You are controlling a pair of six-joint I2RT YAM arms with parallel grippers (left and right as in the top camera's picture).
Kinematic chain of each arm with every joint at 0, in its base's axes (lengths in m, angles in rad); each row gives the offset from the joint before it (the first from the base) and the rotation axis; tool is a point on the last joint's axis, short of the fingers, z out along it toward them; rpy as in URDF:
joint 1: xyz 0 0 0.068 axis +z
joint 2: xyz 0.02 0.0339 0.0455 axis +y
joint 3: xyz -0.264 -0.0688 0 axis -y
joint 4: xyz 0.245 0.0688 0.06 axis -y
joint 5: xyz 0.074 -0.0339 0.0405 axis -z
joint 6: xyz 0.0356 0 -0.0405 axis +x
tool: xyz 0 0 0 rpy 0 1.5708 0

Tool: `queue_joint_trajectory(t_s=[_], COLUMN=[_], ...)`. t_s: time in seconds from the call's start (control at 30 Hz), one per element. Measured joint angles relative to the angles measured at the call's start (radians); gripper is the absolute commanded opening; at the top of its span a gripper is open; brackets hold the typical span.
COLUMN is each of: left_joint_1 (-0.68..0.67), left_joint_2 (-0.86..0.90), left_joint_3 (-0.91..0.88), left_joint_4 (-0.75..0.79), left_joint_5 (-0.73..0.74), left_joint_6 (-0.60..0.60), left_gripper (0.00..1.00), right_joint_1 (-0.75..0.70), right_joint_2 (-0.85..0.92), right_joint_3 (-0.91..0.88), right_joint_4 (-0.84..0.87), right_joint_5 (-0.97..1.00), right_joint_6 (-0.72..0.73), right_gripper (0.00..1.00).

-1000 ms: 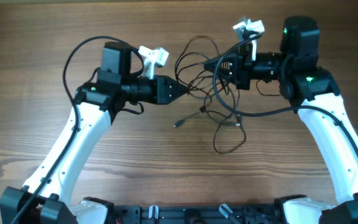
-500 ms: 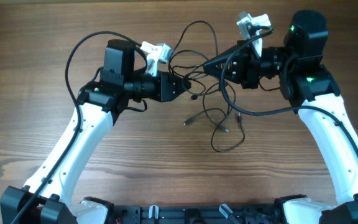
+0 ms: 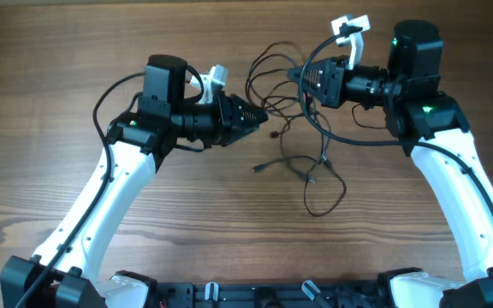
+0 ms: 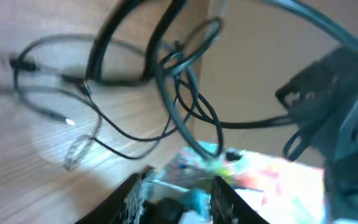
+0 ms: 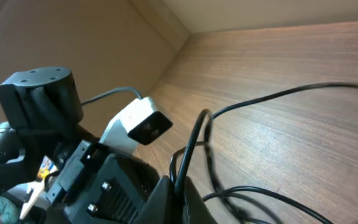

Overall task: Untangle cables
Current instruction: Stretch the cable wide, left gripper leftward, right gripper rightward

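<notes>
The cables [image 3: 291, 120] are thin black wires tangled between my two grippers, with loose loops trailing toward the near side of the wooden table [image 3: 229, 222]. My right gripper [image 3: 295, 75] is shut on a cable strand [image 5: 194, 137], which runs up out of its closed fingertips [image 5: 180, 186], and holds the tangle's far part lifted. My left gripper [image 3: 262, 115] points right at the tangle's left edge. In the blurred left wrist view its fingers [image 4: 179, 196] stand apart, with looped strands [image 4: 179, 93] just ahead and one strand running down toward the gap.
A small plug end [image 3: 257, 168] and a lower cable loop [image 3: 325, 201] lie on the table in front of the grippers. The arms' thicker black cables arc beside each wrist [image 3: 109, 94], [image 3: 358, 141]. White camera mounts stick up from both wrists.
My left gripper moved right, up to the tangle. My right gripper shifted slightly toward the far side of the table with its strand. The lower loop slid a little to the right.
</notes>
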Motion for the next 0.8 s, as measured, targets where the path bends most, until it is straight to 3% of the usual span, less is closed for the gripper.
queue_joint_trajectory(t_s=[0.17, 0.47, 0.53, 0.6, 0.7, 0.8], left_joint_1=[0.0, -0.084, -0.128, -0.147, -0.142, -0.106], left_joint_2=[0.0, 0.015, 0.055, 0.097, 0.124, 0.123], left_joint_3=[0.0, 0.0, 0.002, 0.002, 0.002, 0.003], left_joint_4=[0.0, 0.161, 0.208, 0.226, 0.231, 0.176], left_joint_5=[0.007, -0.104, -0.134, -0.169, -0.224, -0.257], left_joint_6=[-0.183, -0.251, -0.276, -0.293, -0.276, -0.174], left_gripper=[0.38, 0.41, 0.31, 0.04, 0.04, 0.04], right_joint_1=[0.0, 0.0, 0.0, 0.0, 0.0, 0.0], right_joint_2=[0.0, 0.0, 0.0, 0.0, 0.0, 0.0], right_joint_3=[0.0, 0.0, 0.0, 0.0, 0.0, 0.0], right_joint_4=[-0.011, -0.021, -0.021, -0.023, -0.04, -0.136], right_joint_5=[0.01, 0.01, 0.01, 0.01, 0.017, 0.119], right_joint_6=[0.008, 0.026, 0.026, 0.026, 0.026, 0.031], right_gripper=[0.04, 0.04, 0.04, 0.04, 0.04, 0.04])
